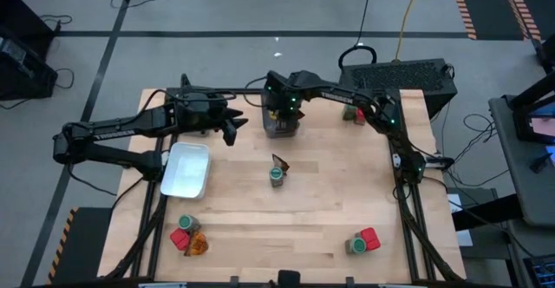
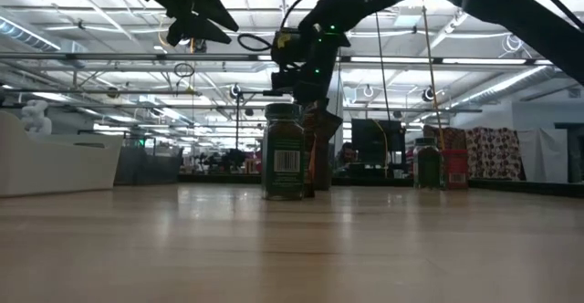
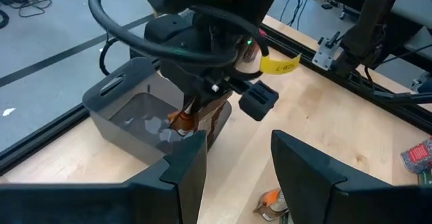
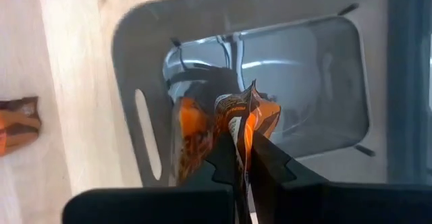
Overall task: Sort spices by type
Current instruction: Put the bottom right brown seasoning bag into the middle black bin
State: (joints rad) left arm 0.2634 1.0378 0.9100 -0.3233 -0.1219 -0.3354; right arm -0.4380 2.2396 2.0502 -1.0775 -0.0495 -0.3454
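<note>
A dark grey bin (image 1: 282, 125) stands at the table's far middle. My right gripper (image 4: 241, 150) is over its opening, shut on a brown-orange packet (image 4: 233, 119). My left gripper (image 1: 231, 129) hovers open just to the left of the bin, high above the table, with nothing between its fingers. At the table's centre a green-lidded jar (image 1: 276, 175) stands upright with another packet (image 1: 280, 161) beside it. Near the front left corner lie a red container (image 1: 179, 238), a jar (image 1: 186, 225) and a packet (image 1: 197, 246). A jar (image 1: 357, 245) and a red container (image 1: 370, 237) sit near the front right. My right gripper pinches the packet's crimped top edge (image 4: 237, 126) between its two fingers. The fingers come from above, pointing steeply down. The packet (image 3: 191, 118) hangs below them inside the bin's walls; whether it touches the bin's floor I cannot tell.
A white rectangular tray (image 1: 186, 168) lies at the left of the table. Near the far right edge stand a red container and a jar (image 1: 354, 113). Bare wood stretches across the table's near middle.
</note>
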